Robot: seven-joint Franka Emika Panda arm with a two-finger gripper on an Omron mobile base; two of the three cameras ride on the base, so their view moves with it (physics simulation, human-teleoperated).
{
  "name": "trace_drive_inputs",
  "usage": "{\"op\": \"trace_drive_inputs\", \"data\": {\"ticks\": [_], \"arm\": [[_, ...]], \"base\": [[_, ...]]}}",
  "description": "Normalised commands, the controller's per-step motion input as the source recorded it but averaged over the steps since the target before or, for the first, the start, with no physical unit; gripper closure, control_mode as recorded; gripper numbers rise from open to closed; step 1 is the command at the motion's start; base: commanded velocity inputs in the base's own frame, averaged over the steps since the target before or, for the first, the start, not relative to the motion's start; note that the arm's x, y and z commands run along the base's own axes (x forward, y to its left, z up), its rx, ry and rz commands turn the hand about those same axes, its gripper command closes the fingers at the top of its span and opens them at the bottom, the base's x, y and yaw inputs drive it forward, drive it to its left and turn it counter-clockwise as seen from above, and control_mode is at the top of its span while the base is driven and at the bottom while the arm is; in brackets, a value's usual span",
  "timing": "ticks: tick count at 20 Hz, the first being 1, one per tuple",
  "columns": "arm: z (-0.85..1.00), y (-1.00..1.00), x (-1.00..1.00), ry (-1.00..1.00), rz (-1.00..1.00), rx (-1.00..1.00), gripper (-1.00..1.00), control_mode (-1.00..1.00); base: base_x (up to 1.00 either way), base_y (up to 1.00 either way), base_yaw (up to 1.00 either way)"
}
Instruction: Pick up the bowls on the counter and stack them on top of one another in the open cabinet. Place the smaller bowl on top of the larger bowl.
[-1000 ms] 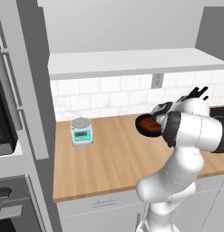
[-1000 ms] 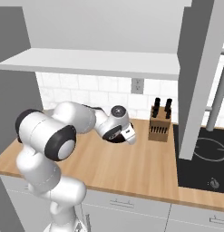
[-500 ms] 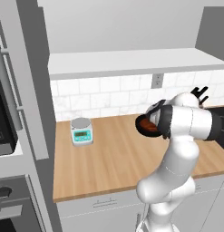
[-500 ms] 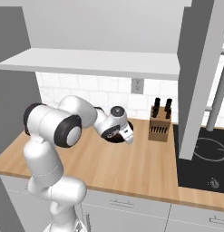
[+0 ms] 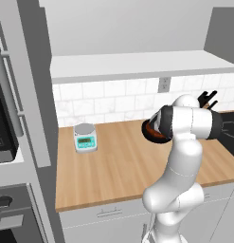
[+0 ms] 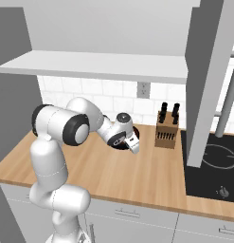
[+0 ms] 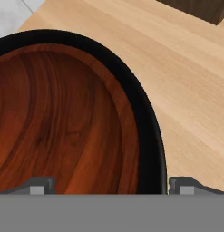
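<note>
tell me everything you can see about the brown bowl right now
The brown bowl is shallow and round, reddish-brown with dark wood grain streaks on a smooth inside, and nothing lies in it. It sits upright, nested inside the black bowl, whose dark rim rings it. The pair rests on the wooden counter near the tiled wall. The claw is down at the rim, one fingertip over the brown inside and one outside the black rim. From the base views, the arm mostly hides it.

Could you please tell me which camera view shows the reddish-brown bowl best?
The hand view: the reddish-brown bowl is close up, wood grain plain, nested inside the black bowl. The left base view shows a sliver beside the arm; the right base view shows little of it.
</note>
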Motion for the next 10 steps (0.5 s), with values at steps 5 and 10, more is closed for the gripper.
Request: {"op": "trace_drive_inputs", "data": {"ticks": [5,10], "arm": [[-0.21,0.18,0.2,0.08,0.0,0.0,1.0,-1.0],[-0.1,0.07,0.03,0.01,0.01,0.0,1.0,-1.0]], "base": [[0.0,0.0,0.0],[0.0,0.0,0.0]]}}
